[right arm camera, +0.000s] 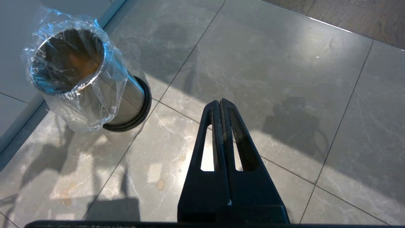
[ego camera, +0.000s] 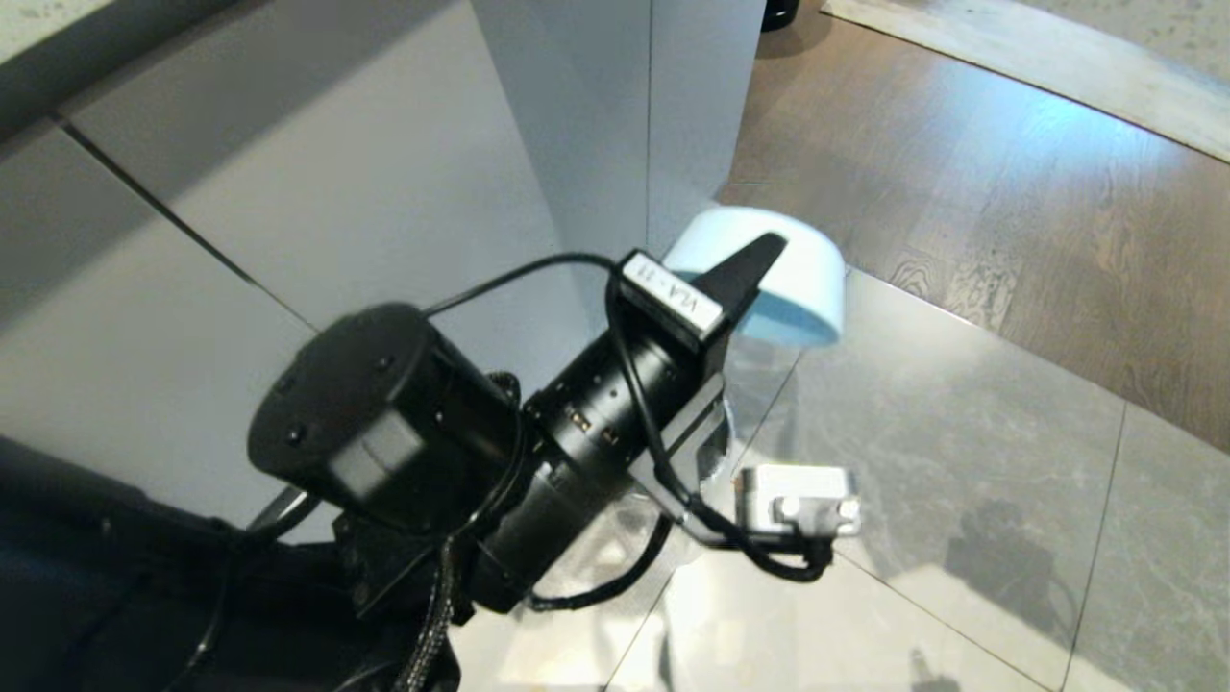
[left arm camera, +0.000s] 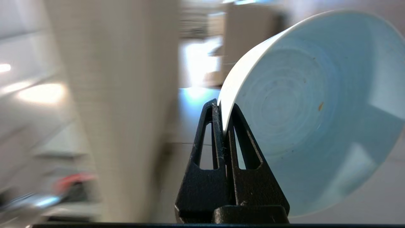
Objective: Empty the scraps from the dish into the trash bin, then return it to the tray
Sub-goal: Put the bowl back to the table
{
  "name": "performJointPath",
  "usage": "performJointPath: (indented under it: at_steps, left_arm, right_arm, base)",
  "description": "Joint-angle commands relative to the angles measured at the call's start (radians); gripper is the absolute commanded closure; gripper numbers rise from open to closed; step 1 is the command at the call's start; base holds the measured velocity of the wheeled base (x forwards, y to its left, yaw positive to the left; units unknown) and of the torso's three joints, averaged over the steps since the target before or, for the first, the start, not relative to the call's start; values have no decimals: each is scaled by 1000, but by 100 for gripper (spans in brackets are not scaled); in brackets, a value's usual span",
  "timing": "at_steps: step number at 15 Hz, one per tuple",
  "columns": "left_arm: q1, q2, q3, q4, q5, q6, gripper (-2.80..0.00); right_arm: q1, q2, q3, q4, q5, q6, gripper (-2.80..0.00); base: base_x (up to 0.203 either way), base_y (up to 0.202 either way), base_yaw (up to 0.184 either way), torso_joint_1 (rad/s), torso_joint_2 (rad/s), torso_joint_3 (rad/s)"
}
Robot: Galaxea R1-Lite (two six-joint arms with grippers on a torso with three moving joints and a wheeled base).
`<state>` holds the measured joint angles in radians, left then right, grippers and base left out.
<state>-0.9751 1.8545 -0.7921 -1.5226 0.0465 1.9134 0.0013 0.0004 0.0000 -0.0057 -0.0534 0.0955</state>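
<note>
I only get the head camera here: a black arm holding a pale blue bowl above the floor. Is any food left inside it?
Observer: The left wrist view looks into the dish: it is nearly clean, with just a tiny orange speck.
Operator: How is it held?
Observer: The left tool is shut on its rim, one finger inside, one outside.
Operator: Where's the bin?
Observer: The right wrist view shows the trash bin standing on the grey floor tiles, its liner crinkled over the rim.
Operator: And the other arm?
Observer: The right tool hangs shut and empty above those tiles.
</note>
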Motion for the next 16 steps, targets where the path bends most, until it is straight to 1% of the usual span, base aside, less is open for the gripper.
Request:
performJointPath:
  at_steps: [1,3,4,5,7,9,10,12,13,15,16]
  left_arm:
    - [0,-26,245,-47,58,-76,0]
    - [1,-79,502,-47,167,-230,0]
    - [14,-125,609,-47,220,-301,0]
    - [60,-188,682,-47,255,-358,0]
    - [176,-272,738,-47,273,-419,0]
    - [241,-313,752,-47,281,-437,0]
    - [275,-327,753,-40,281,-459,0]
    - [303,-345,761,18,287,-600,0]
    - [313,-356,766,81,291,-695,0]
    - [315,-377,770,206,289,-914,0]
    - [302,-394,775,252,277,-1037,0]
  right_arm:
    - [0,0,0,0,0,1,0]
    - [0,0,0,0,0,0,0]
    - [0,0,0,0,0,1,0]
    - [0,0,-1,0,0,1,0]
    - [0,0,0,0,0,0,0]
    - [0,0,0,0,0,0,0]
    - [0,0,0,0,0,0,0]
    - [0,0,0,0,0,0,0]
    - [0,0,0,0,0,0,0]
    - [0,0,0,0,0,0,0]
    - [0,0,0,0,0,0,0]
  base:
    - [0,0,0,0,0,0]
    - [0,0,0,0,0,0]
    - [0,0,0,0,0,0]
    - [0,0,0,0,0,0]
    - [0,0,0,0,0,0]
    - [0,0,0,0,0,0]
    - [0,0,0,0,0,0]
    - [0,0,0,0,0,0]
    - [0,0,0,0,0,0]
    - [0,0,0,0,0,0]
    - [0,0,0,0,0,0]
